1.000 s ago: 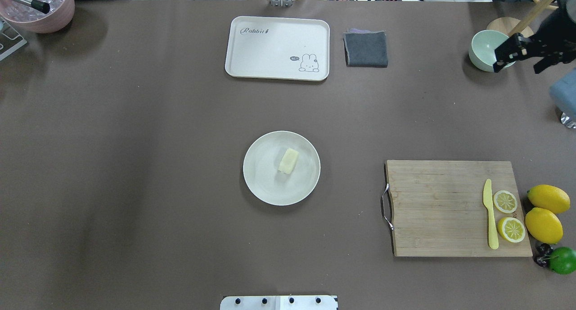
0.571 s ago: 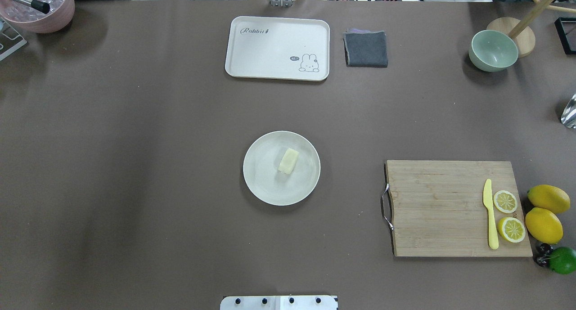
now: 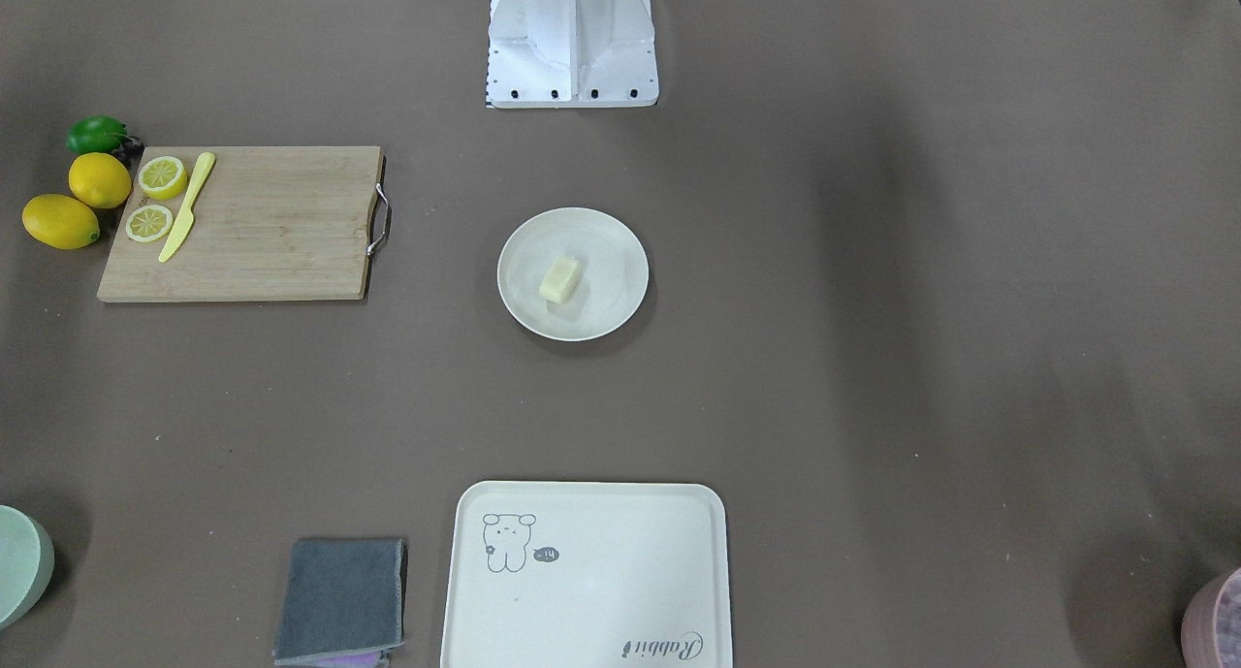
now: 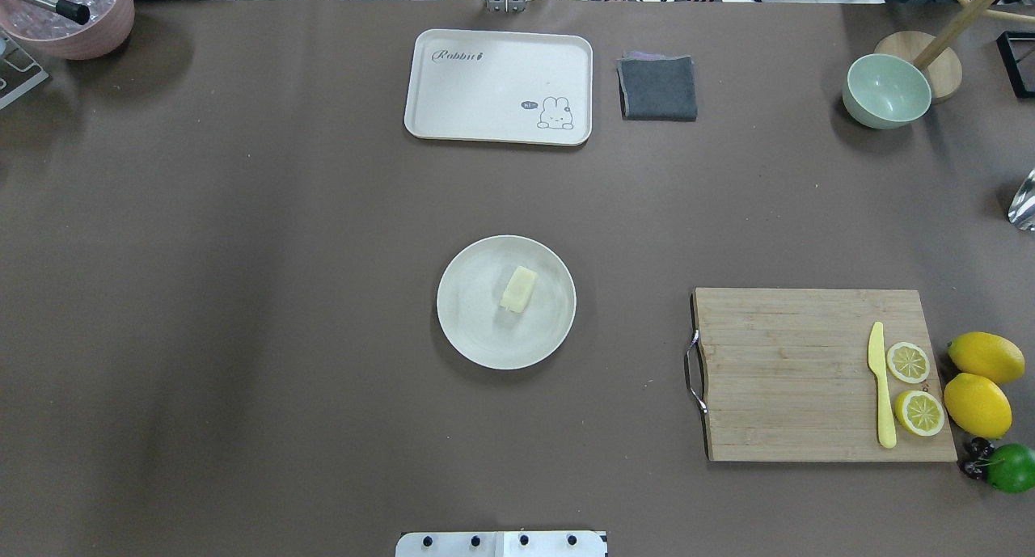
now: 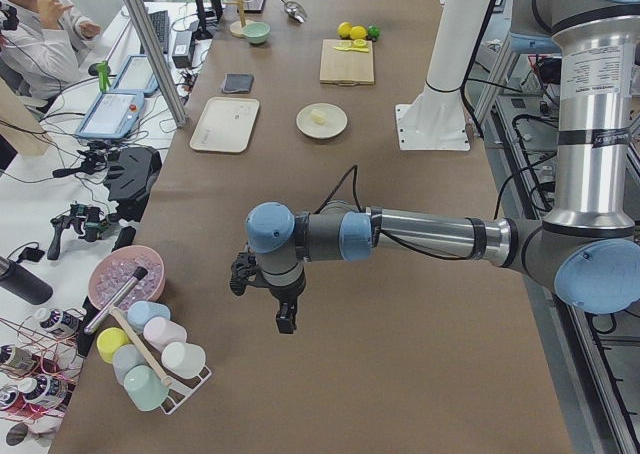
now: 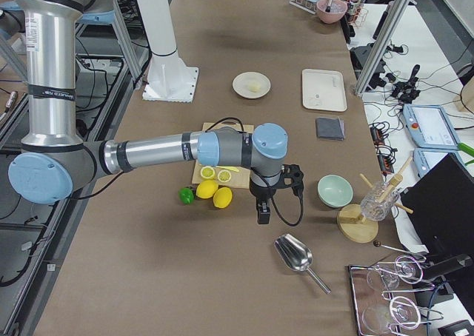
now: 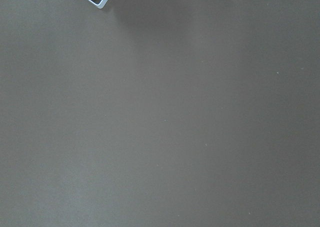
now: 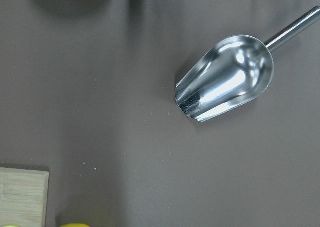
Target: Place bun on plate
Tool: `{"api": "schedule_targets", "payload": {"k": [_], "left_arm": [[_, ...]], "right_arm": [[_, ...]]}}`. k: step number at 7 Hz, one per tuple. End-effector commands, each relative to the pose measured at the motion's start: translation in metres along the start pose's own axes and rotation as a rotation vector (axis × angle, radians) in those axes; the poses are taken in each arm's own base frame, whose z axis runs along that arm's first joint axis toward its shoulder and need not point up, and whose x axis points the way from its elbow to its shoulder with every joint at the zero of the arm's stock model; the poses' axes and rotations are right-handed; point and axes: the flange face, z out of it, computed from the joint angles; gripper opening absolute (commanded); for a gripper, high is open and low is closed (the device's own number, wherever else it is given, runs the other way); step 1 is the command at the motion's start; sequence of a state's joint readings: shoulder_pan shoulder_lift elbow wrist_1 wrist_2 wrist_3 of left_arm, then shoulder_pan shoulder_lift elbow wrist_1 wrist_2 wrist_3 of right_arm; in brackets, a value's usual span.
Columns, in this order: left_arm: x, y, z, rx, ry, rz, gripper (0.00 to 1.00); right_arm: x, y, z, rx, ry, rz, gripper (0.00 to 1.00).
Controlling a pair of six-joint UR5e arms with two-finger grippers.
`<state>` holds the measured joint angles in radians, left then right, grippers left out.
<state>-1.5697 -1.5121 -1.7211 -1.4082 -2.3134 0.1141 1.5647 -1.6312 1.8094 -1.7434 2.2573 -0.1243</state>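
From the front-facing camera, the bun (image 3: 560, 278) is lying flat near the middle of the plate (image 3: 613, 243), which is sitting at the centre of the table (image 3: 873, 358). Overhead, the bun is resting slightly right of the plate's middle. From the left end, the left gripper (image 5: 285, 322) is hanging over bare table, well apart from the plate; I cannot tell whether it is open. From the right end, the right gripper (image 6: 263, 214) is hanging near the whole lemons (image 6: 222, 197), its state likewise unclear. The left wrist camera is showing plain table; the right wrist camera is looking down on a metal scoop (image 8: 227, 77).
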Motion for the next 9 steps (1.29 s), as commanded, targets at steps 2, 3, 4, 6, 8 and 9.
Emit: {"api": "schedule_targets", "payload": {"k": [2, 3, 4, 6, 8, 9], "left_arm": [[-0.007, 0.001, 0.009, -0.015, 0.006, -0.016, 0.98], [-0.006, 0.000, 0.008, -0.013, 0.012, -0.014, 0.98], [-0.006, -0.002, 0.007, -0.010, 0.012, -0.010, 0.98], [-0.005, -0.005, 0.006, -0.007, 0.010, -0.007, 0.98], [-0.003, -0.005, 0.004, -0.005, 0.010, -0.005, 0.98], [-0.004, -0.005, 0.005, -0.006, 0.010, -0.006, 0.98]], "right_arm": [[0.006, 0.000, 0.000, -0.025, -0.017, 0.012, 1.00], [0.006, 0.000, 0.000, -0.016, -0.018, 0.047, 1.00], [0.000, 0.002, -0.003, -0.005, -0.055, 0.041, 1.00], [0.004, 0.003, -0.007, 0.034, 0.022, -0.005, 1.00], [0.009, 0.008, 0.004, 0.032, 0.005, 0.000, 1.00], [0.007, 0.009, 0.002, 0.036, -0.002, -0.007, 1.00]]}}
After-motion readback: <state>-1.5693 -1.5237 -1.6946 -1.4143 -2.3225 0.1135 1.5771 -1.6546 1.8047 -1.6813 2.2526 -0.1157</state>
